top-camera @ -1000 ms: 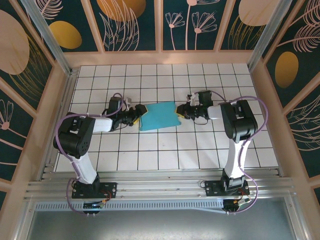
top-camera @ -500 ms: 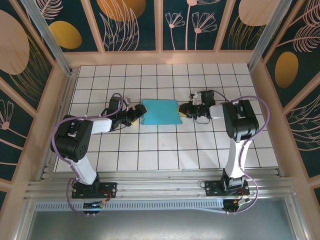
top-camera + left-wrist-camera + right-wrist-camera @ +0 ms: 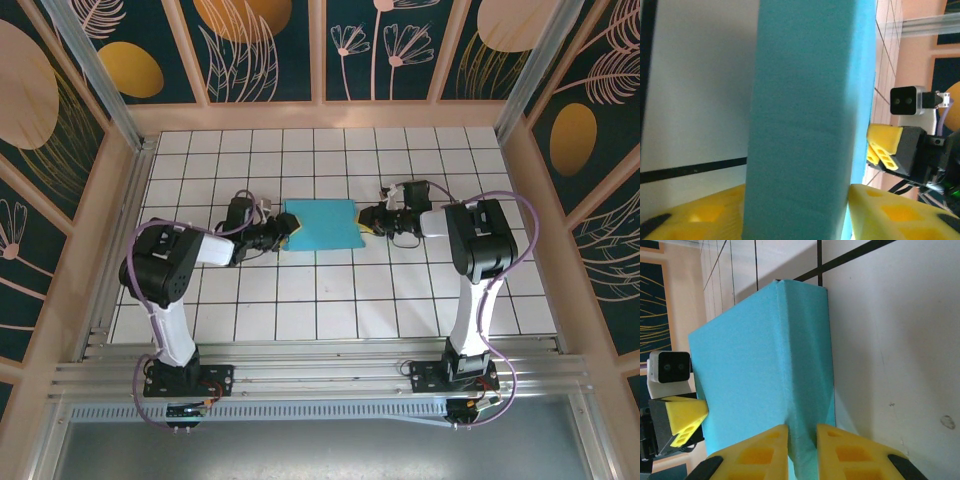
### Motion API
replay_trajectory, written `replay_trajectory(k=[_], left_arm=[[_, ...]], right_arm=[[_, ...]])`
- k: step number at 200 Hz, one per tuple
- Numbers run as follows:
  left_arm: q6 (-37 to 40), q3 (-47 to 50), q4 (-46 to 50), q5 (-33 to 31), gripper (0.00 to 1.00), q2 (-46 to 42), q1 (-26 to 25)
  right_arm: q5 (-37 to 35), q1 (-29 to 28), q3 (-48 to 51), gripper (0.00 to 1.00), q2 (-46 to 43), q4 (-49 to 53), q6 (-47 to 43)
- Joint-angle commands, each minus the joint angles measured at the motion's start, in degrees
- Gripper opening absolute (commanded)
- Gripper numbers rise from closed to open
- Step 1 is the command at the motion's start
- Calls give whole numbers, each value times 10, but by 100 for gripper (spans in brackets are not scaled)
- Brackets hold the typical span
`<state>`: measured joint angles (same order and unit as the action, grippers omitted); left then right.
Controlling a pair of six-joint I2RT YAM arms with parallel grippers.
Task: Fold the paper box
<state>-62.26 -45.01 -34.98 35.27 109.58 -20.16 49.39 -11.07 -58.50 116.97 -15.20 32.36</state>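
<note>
Paper box (image 3: 320,225) squared up: flat matte turquoise rectangle, ends pinched.

Blue paper box (image 3: 760,370) pinched in jaws of right gripper (image 3: 801,430), white tiled table (image 3: 890,340)

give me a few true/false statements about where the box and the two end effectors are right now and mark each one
1. The paper box shows its blue side upward. True.
2. The right end effector hangs clear of the box. False: its fingers pinch the box's edge.
3. The left end effector has the box's opposite edge between its fingers. True.
4. The box sits at the near edge. False: it is around the middle of the table, between the two end effectors.
</note>
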Motion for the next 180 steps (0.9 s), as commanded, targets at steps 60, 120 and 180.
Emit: replay_trajectory(k=[60, 120, 180], left_arm=[[-63, -2, 35, -45, 25, -65, -2], [-146, 24, 65, -62, 24, -147, -3], [-182, 15, 149, -76, 27, -202, -2]], right_arm=[[-82, 13, 55, 43, -135, 60, -2], [-336, -156, 95, 74, -355, 32, -306], [-449, -302, 238, 94, -354, -248, -806]])
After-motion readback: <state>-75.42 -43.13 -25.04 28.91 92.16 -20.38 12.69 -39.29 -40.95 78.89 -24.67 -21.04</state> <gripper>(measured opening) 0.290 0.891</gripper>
